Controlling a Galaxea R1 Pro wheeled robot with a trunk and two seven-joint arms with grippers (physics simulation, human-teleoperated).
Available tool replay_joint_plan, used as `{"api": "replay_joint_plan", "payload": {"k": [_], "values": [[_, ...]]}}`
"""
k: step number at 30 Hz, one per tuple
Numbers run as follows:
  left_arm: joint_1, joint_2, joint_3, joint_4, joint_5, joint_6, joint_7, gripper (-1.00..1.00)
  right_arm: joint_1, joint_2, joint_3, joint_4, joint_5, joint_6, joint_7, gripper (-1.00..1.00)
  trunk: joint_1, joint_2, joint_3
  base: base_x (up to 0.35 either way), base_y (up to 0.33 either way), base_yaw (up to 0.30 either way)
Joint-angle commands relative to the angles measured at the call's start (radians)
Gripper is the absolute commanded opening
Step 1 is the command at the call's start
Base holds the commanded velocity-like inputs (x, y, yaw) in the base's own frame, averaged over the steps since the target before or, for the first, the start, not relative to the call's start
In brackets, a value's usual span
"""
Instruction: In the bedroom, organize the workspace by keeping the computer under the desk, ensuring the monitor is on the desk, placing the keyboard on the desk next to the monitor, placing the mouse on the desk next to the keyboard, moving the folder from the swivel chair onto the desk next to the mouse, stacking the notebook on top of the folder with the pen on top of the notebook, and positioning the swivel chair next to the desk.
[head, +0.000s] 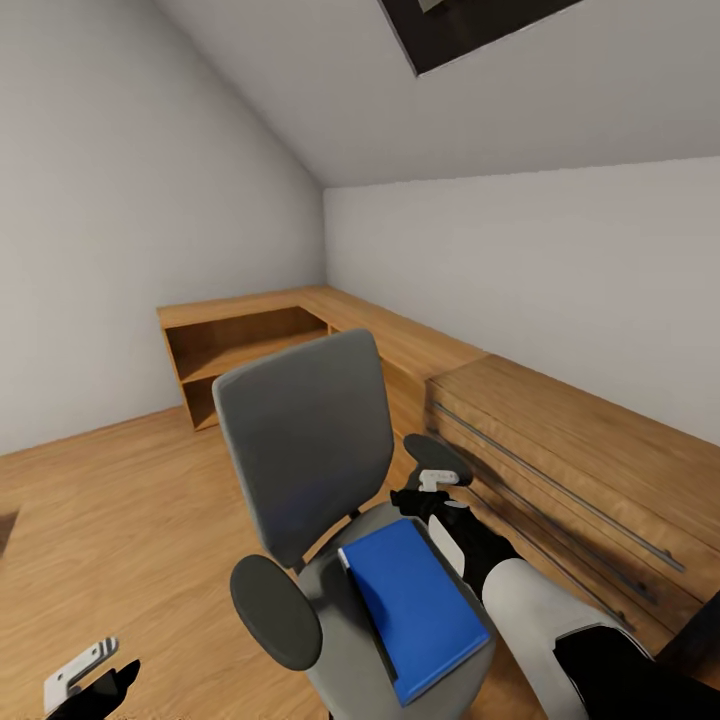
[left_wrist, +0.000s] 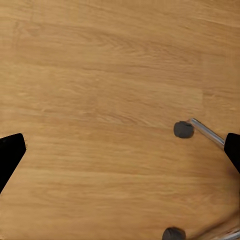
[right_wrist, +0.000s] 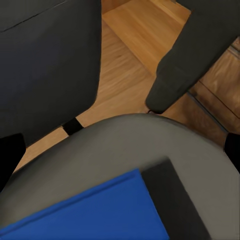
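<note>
The blue folder (head: 422, 605) lies on the swivel chair (head: 300, 450) seat, while the right gripper (head: 437, 483) hovers spread above it and the left gripper (head: 85, 672) hangs open over the wood floor (left_wrist: 100, 75).

txt: none legible | labels/brands/nos.: none | checked folder (head: 420, 610), swivel chair (head: 300, 450), dresser (head: 590, 470)

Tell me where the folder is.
In the head view, the folder lies flat on the swivel chair seat, right of centre, beside the right gripper.
</note>
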Motion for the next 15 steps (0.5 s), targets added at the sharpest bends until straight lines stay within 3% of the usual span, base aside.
{"api": "replay_joint_plan", "payload": {"k": [1, 15], "values": [[0.000, 0.000, 0.000, -0.002, 0.011, 0.005, 0.007, 1.00, 0.000, -0.001, 0.008, -0.002, -0.010, 0.005, -0.005, 1.00, 0.000, -0.001, -0.002, 0.000, 0.000, 0.098], [0.000, 0.000, 0.002, -0.002, 0.010, 0.004, 0.008, 1.00, 0.000, -0.003, 0.008, -0.002, -0.008, 0.005, -0.005, 1.00, 0.000, -0.001, -0.022, 0.000, 0.000, 0.081]]}}
